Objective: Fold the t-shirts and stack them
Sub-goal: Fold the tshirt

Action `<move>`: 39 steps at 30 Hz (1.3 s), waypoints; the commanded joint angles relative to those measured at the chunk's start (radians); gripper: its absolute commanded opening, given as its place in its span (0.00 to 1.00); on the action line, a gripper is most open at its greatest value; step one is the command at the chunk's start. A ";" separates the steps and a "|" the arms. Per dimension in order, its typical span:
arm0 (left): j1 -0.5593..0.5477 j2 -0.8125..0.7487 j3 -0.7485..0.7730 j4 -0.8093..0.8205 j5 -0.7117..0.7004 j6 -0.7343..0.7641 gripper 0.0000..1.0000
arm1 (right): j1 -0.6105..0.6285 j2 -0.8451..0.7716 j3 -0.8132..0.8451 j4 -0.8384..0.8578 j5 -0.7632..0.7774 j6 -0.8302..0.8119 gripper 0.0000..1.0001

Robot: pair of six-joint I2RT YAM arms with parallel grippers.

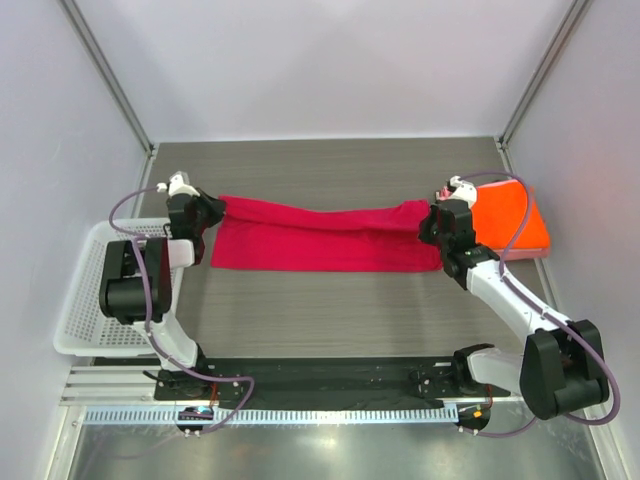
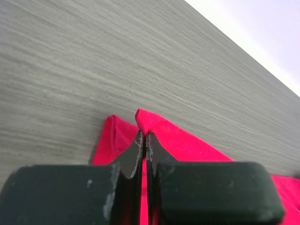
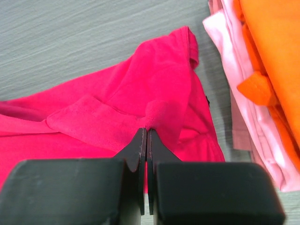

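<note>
A crimson-magenta t-shirt (image 1: 320, 238) lies stretched across the middle of the table. My left gripper (image 1: 212, 210) is shut on its left end, pinching a fold of cloth (image 2: 154, 126) between the jaws. At the other end my right gripper (image 1: 432, 222) is shut on a bunched fold of the same shirt (image 3: 161, 115). A folded bright orange t-shirt (image 1: 510, 220) rests on a pale pink t-shirt (image 3: 243, 112) at the right edge of the table, just beyond the right gripper.
A white mesh basket (image 1: 90, 300) stands at the left, overhanging the table's edge beside the left arm. Bare grey wood-grain tabletop (image 1: 330, 165) stretches behind the shirt. White walls close in the back and sides.
</note>
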 commanded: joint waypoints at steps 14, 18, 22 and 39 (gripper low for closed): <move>0.018 -0.176 -0.055 -0.114 -0.009 0.051 0.17 | 0.011 -0.095 -0.115 0.057 0.024 0.067 0.01; 0.017 -0.220 -0.084 -0.149 -0.046 0.040 0.49 | 0.014 -0.170 -0.191 0.091 0.064 0.109 0.28; 0.017 -0.291 -0.147 -0.133 -0.102 0.034 0.62 | 0.017 -0.230 -0.253 0.119 0.078 0.121 0.38; 0.077 -0.165 0.204 -0.744 -0.110 -0.221 0.97 | 0.057 0.165 0.077 0.105 -0.261 0.110 0.36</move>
